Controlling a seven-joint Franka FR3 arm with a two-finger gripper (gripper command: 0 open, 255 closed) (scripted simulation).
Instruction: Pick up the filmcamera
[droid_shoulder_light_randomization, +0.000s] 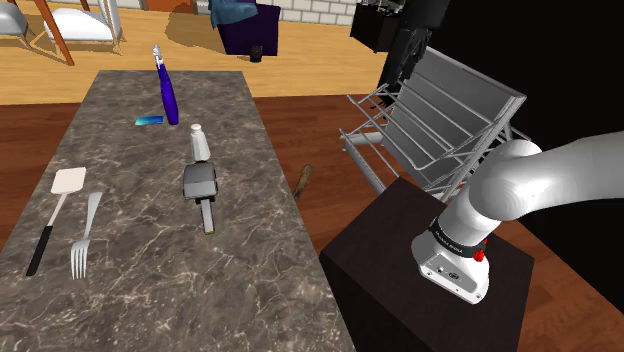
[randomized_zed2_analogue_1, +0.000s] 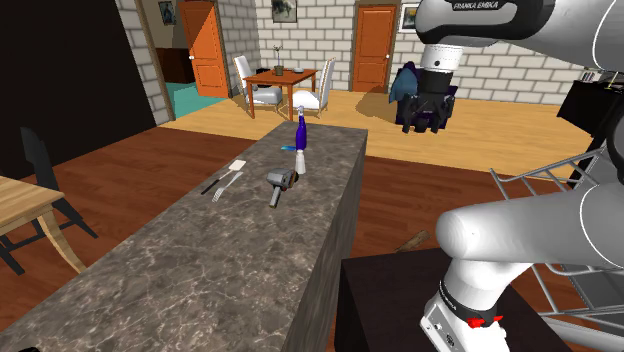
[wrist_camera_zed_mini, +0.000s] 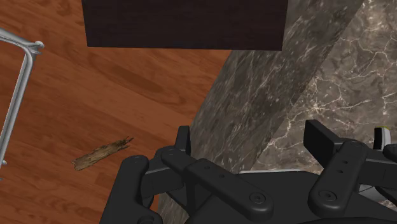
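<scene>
Two black fingers (wrist_camera_zed_mini: 183, 141) stand apart, so my gripper (randomized_zed2_analogue_1: 424, 122) is open and empty, high over the dark veined-stone tabletop (randomized_zed2_analogue_1: 200, 270) edge. Well below and beyond it lies the grey pistol-handled filmcamera (randomized_zed2_analogue_1: 281, 181).

The gripper (wrist_camera_zed_mini: 251, 145) hangs with its two black fingers (wrist_camera_zed_mini: 183, 143) apart, clasping nothing. Beneath it runs the edge of a grey marbled counter (wrist_camera_zed_mini: 356, 63), whose side wall drops to a reddish wood floor (wrist_camera_zed_mini: 127, 89). A brown splinter of wood (wrist_camera_zed_mini: 102, 154) lies on the floor near that wall. A dark box (wrist_camera_zed_mini: 184, 22) stands beside the counter. A grey metal bar (wrist_camera_zed_mini: 16, 95) stands beyond the splinter, far from the counter.
</scene>
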